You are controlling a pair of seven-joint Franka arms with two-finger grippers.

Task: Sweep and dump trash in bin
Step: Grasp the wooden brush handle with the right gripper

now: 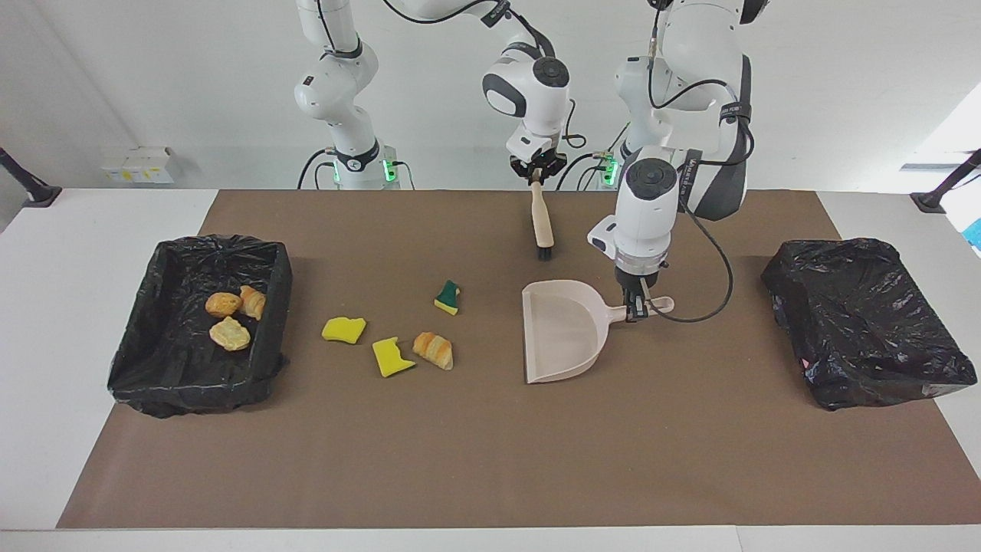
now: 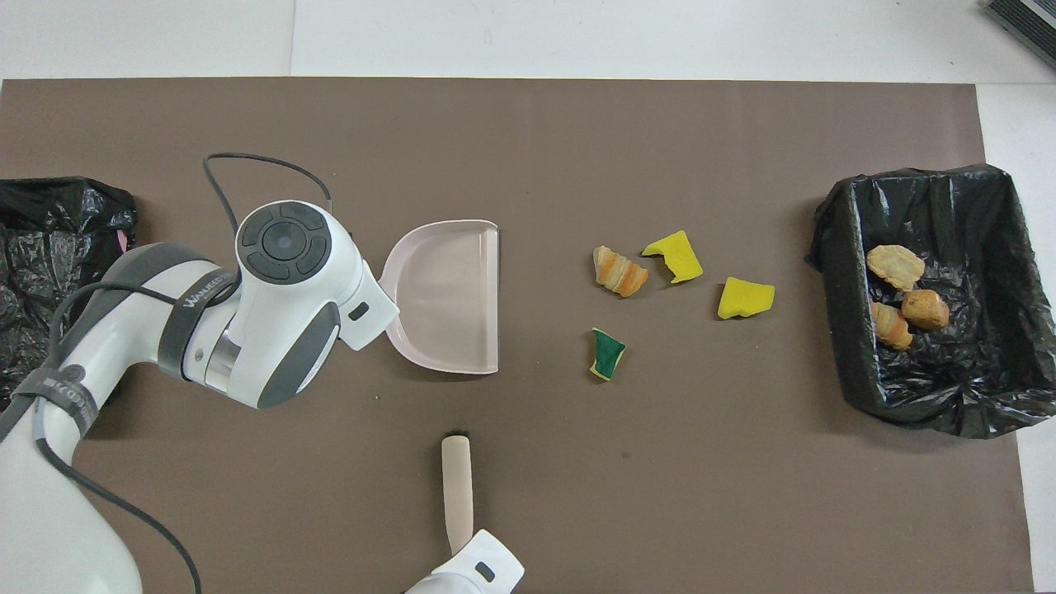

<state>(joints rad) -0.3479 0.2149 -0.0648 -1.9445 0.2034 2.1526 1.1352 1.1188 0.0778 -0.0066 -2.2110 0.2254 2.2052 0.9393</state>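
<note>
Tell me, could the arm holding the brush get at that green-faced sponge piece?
Probably yes: the right gripper holds the brush, and only bare mat lies between its bristles and the green-faced sponge.

A strap [image 2: 196,309] on the left arm reads "WANJEED".

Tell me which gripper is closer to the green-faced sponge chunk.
Right. The right gripper holds the brush by its handle, its bristles down near the green-faced sponge chunk. The left gripper grips the dustpan handle, with the whole pan between it and the chunk.

Pastries [image 1: 230,314] in bin [image 1: 153,383]
</note>
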